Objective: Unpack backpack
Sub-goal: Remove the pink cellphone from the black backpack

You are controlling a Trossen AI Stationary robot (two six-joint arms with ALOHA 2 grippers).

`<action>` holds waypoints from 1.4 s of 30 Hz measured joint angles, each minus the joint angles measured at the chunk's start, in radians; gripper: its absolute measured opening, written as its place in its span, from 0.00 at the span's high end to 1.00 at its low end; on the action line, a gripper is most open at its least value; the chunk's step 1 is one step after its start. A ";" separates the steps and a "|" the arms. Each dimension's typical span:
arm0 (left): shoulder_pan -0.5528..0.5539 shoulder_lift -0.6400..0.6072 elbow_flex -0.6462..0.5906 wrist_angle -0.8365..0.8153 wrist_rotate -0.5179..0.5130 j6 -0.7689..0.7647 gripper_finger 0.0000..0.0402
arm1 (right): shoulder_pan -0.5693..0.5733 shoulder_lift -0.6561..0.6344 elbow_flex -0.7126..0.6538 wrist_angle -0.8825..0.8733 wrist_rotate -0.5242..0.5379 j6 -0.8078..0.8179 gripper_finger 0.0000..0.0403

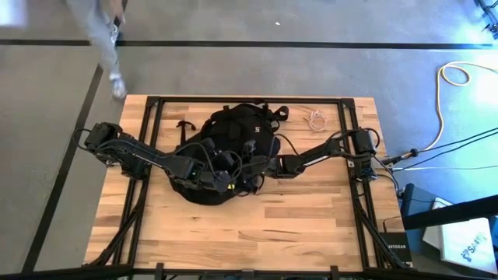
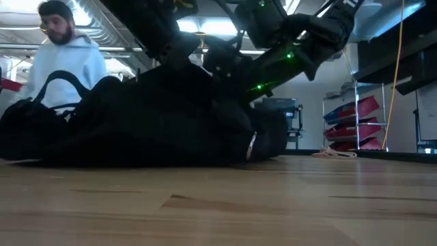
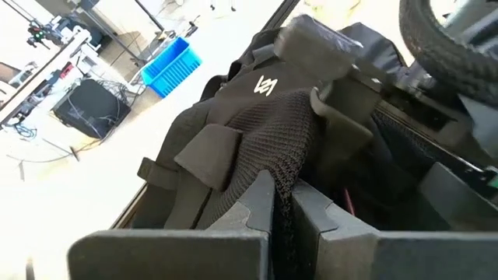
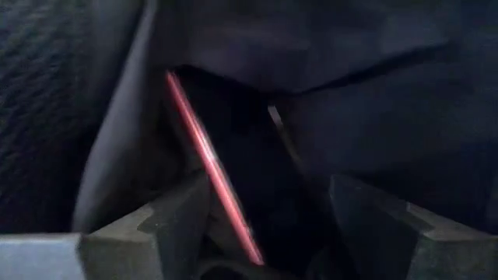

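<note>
I've got the right tool [image 4: 264, 225] down inside the backpack [image 1: 233, 148], jaws apart on either side of a flat dark slab with a red edge [image 4: 210, 175], not yet pinched as far as I can tell. My left tool [image 3: 282, 210] is clamped shut on a fold of the bag's mesh fabric. The backpack lies mid-desk [image 1: 311, 225]; only a small coil of cord [image 1: 317, 120] lies out beside it, so I judge the unpacking barely begun.
</note>
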 joint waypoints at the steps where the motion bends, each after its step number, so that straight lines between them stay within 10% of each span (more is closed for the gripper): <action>1: 0.000 0.000 0.000 -0.001 0.000 -0.001 1.00 | 0.000 0.000 0.000 0.017 0.014 -0.007 0.38; 42: -0.033 -0.004 0.030 0.199 -0.017 0.211 1.00 | -0.037 0.000 0.030 -0.041 0.047 -0.248 0.38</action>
